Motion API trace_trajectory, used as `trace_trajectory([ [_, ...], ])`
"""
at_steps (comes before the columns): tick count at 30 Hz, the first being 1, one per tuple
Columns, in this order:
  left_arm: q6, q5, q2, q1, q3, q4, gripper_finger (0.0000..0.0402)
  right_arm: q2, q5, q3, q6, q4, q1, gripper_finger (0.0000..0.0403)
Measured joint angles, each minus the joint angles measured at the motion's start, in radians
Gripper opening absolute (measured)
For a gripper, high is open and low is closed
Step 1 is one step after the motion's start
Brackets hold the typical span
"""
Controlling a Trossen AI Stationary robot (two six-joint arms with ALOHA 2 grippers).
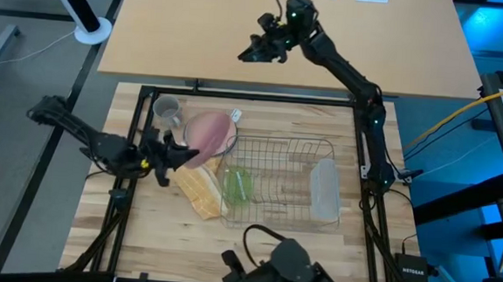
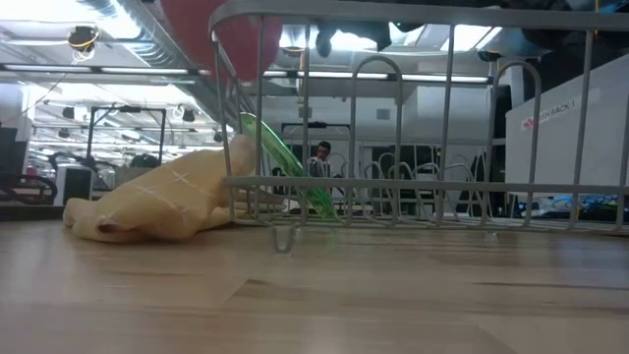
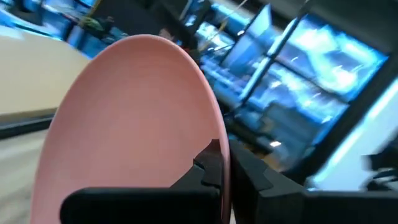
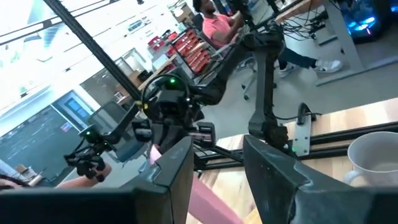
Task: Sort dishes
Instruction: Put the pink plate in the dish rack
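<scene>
The left gripper (image 1: 179,157) is closed on the rim of the round pink plate (image 1: 206,134), its dark fingers (image 3: 211,168) pinching the edge from both faces, so the plate stands lifted and tilted to the left of the wire dish rack (image 1: 297,146). With only an edge held, the plate could pivot or slip in the grip as it is lowered, and it could knock a rack wire or the small translucent green bowl (image 1: 237,185) already leaning on edge in the rack beside the crumpled yellow checked cloth (image 1: 199,190). The small grey mug (image 1: 167,111) waits on the table near the black frame's back left corner. The right gripper (image 1: 259,50) hangs well apart over the far table, fingers spread and holding nothing.
</scene>
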Motion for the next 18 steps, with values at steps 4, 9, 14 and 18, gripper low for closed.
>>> trace_trajectory([
  [4,-0.003,0.016,0.064,-0.048,0.000,0.143,0.0001,-0.021,-0.025,0.000,0.007,-0.008,-0.016,0.0143],
  [9,-0.019,0.018,0.208,-0.085,0.000,0.310,0.0001,-0.027,-0.034,-0.001,0.007,-0.030,-0.023,0.0143],
  [14,-0.028,0.005,0.404,-0.089,0.000,0.648,0.0001,-0.027,-0.048,-0.001,0.007,-0.039,-0.023,0.0143],
  [18,-0.110,-0.076,0.574,-0.086,0.000,0.875,0.0001,-0.026,-0.102,-0.001,0.007,-0.032,-0.031,0.0143],
])
